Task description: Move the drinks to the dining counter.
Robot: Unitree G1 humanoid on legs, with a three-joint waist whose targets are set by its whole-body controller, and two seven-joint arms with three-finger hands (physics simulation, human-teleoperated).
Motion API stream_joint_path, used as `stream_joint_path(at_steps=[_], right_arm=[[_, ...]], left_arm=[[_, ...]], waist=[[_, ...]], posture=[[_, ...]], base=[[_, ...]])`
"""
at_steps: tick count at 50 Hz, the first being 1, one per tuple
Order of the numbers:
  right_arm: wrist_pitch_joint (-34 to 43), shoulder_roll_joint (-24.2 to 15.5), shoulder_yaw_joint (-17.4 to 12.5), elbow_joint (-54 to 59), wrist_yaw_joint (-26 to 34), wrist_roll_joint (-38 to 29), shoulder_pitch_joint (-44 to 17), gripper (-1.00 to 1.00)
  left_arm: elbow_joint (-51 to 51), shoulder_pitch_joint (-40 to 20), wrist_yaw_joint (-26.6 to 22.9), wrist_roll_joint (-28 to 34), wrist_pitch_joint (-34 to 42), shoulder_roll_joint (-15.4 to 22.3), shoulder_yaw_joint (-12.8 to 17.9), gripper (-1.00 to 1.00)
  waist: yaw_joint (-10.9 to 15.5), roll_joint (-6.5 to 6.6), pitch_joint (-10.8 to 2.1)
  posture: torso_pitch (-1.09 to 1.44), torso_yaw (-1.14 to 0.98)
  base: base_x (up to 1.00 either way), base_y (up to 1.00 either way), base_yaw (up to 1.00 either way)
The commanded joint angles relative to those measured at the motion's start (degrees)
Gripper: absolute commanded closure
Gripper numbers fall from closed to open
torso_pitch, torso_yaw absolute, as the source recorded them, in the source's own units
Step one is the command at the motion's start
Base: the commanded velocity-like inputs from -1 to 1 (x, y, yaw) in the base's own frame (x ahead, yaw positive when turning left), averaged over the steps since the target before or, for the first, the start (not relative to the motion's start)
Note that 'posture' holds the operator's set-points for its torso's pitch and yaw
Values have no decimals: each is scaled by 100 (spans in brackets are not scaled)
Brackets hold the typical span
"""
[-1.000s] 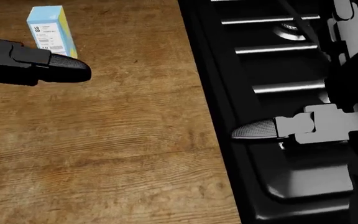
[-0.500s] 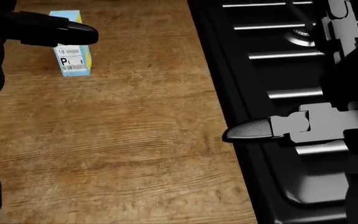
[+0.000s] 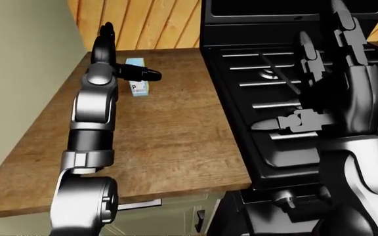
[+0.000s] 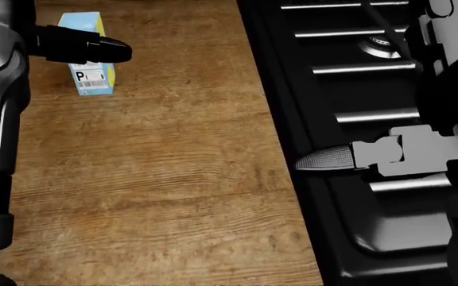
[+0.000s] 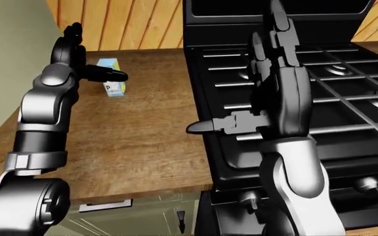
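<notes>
A small light-blue drink carton (image 4: 92,76) stands on the wooden counter (image 4: 158,173), near the top left of the head view. My left hand (image 3: 132,51) is open just by it: the fingers (image 3: 105,33) point up and the thumb (image 3: 143,74) lies across the carton's top as seen from here. Whether the thumb touches the carton cannot be told. My right hand (image 5: 232,69) is open and holds nothing. It hangs over the black stove (image 4: 372,89), fingers up, with its thumb (image 4: 325,159) pointing left toward the counter's edge.
The stove's grates (image 5: 347,93) fill the right of each view, with knobs (image 5: 367,184) below. A beige wall (image 3: 18,54) bounds the counter on the left and wood panelling (image 3: 150,19) stands behind it. The counter's near edge (image 3: 143,194) has a drawer under it.
The picture has shifted a little, so the camera moved. My left arm has reached up the counter, bringing its thumb from below the carton to across its top. The right hand barely moved.
</notes>
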Motion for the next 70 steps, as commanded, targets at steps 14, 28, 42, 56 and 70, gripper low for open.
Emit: stream_joint_path(at_steps=[14,28,42,56,70], right_arm=[[-233,-36,-21,-35,-30,2,-76,-100],[-351,44,71,-4,-2,-91,16,-100],[-432,78,68,39,52,-133,76,-100],[-437,88,71,26,59,-140,93,-100],[-440,95,55,22,64,-138,106,-100]], left_arm=[[1256,-599,6,89,-777,88,-41,-100],[2298,-884,203,18,-1319,88,1,-100],[2763,-1010,317,-32,-1554,11,-55,-100],[3067,-995,360,-15,-1725,-44,-60,-47],[2991,-932,354,12,-1740,-85,-80,22]], waist=[[9,-4,-169],[1,-9,-199],[-6,-3,-221],[-11,-1,-227],[0,11,-240]], posture=[[0,0],[0,0],[0,0],[0,0],[0,0]], base=[[0,0,0],[0,0,0],[0,0,0],[0,0,0],[0,0,0]])
